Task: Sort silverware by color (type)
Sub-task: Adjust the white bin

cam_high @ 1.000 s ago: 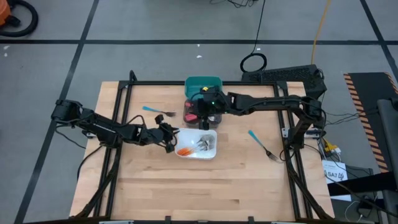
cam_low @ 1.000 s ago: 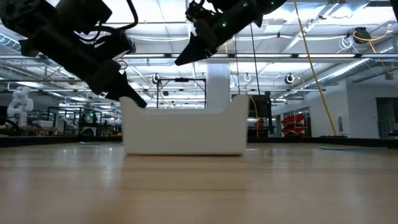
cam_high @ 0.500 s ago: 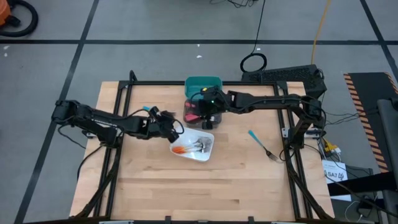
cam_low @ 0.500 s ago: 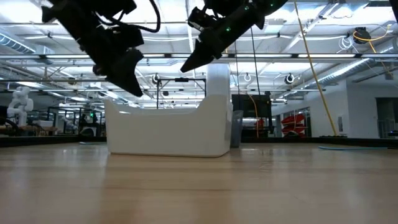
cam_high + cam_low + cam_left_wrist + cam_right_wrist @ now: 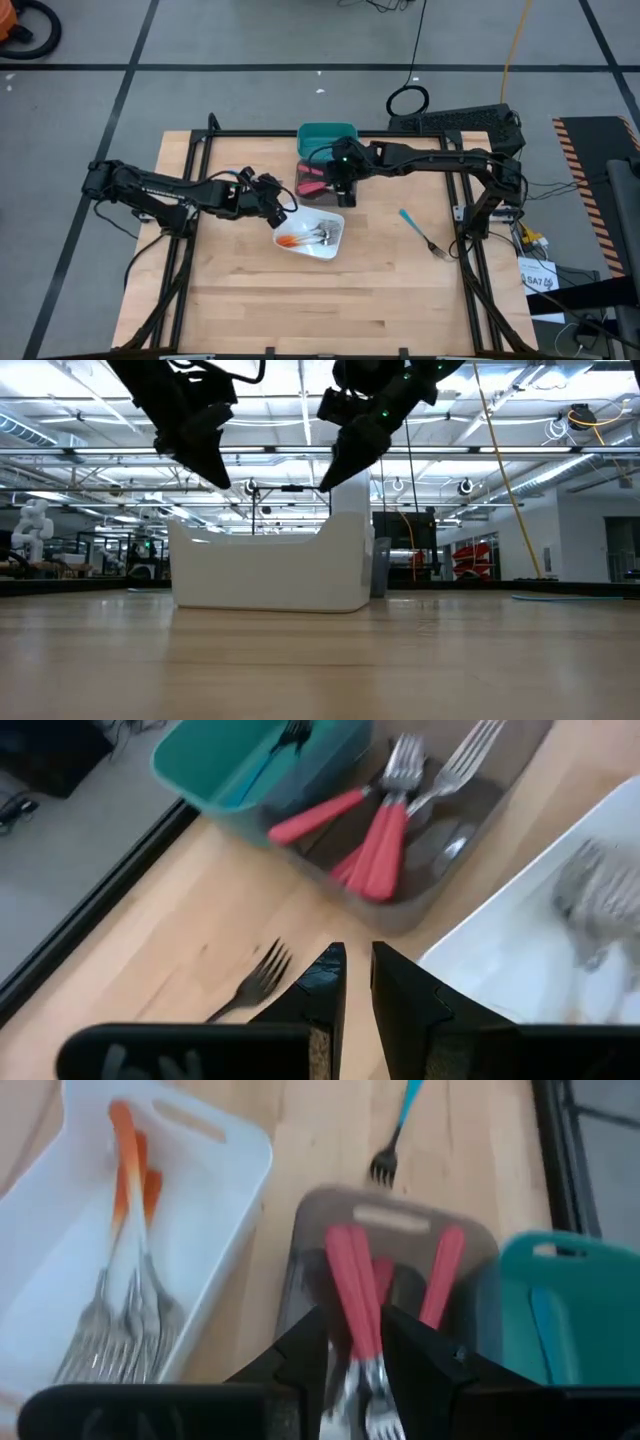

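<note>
Left gripper (image 5: 277,203): moved from white bin (image 5: 335,240) toward table fork (image 5: 250,985); narrow gap, empty
Right gripper (image 5: 340,190): over dark bin (image 5: 315,1215), slightly parted, hold cannot tell

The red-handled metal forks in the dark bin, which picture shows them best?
The right wrist view: the red-handled metal forks lie in the dark bin, just past the right gripper. The left wrist view shows them clearly too. The high view shows the red handles, but small; the low view shows none.
</note>
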Controlling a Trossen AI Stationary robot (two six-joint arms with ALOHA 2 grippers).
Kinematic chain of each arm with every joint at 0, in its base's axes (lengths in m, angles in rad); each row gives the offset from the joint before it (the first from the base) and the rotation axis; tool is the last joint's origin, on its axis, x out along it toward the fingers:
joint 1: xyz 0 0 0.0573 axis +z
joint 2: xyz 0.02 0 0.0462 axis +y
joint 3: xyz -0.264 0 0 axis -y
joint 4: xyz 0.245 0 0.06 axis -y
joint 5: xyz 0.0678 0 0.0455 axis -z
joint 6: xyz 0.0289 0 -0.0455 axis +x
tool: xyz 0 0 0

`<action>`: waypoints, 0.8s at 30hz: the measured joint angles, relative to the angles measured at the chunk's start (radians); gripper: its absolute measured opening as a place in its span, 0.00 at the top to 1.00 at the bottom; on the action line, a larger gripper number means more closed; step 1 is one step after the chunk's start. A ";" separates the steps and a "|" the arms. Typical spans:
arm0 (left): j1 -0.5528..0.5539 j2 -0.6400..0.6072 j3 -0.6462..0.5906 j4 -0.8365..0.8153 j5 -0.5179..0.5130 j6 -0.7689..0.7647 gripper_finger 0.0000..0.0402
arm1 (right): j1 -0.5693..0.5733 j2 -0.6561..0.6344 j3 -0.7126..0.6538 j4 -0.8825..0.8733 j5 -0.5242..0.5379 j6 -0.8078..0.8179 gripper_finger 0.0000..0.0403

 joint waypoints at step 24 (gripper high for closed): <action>0.156 -0.082 -0.067 -0.328 0.109 0.149 0.87 | 0.012 -0.681 -0.807 0.449 -0.156 0.184 0.78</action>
